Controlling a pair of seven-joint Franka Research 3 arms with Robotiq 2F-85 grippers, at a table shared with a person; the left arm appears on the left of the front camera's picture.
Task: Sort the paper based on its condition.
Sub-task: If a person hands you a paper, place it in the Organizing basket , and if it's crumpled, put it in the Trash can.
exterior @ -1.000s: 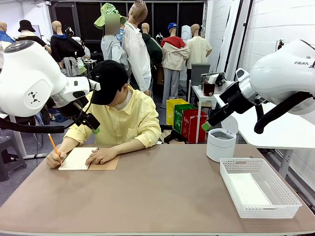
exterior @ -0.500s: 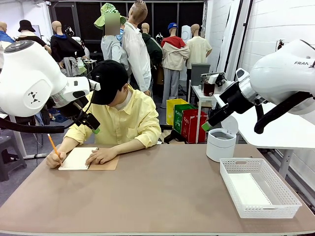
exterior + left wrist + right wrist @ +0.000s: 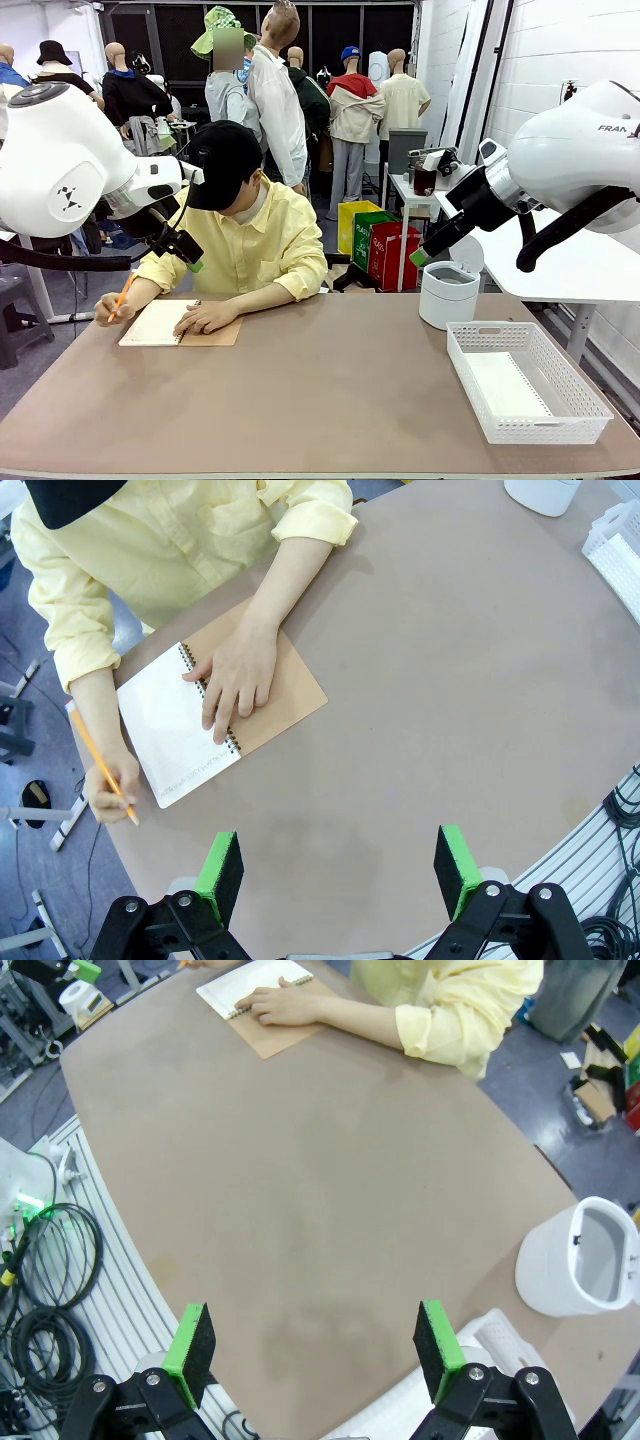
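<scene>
Looking at the desk: we see a brown desk (image 3: 330, 400) with a person (image 3: 245, 240) sitting at its far side.
Left end effector: our left end effector (image 3: 338, 870) hangs high over the desk's far left part, its two green pads wide apart, with nothing between them.
Right end effector: our right end effector (image 3: 312, 1350) hangs high over the desk's right side, its green pads wide apart too, and it holds nothing.
Paper: we see a white sheet of paper (image 3: 505, 385) lying flat inside the white basket (image 3: 590, 405) near the desk's right edge.
Notebook: a spiral notebook (image 3: 200, 715) lies open at the desk's far left corner, with a white page up and its brown cover folded out beside it.
Person's hands: one hand (image 3: 235, 675) lies flat on the notebook, across the spiral. The other hand (image 3: 110, 798) holds an orange pencil (image 3: 100, 770) just beside the white page, close to the desk's edge.
Bin: a small round white bin (image 3: 448, 292) with its top open stands at the desk's far right, just behind the basket.
Basket: we see it sit close to the right edge, nearer to us than the bin, well apart from the notebook.
Middle of the desk: we see bare brown top between the notebook and the basket.
</scene>
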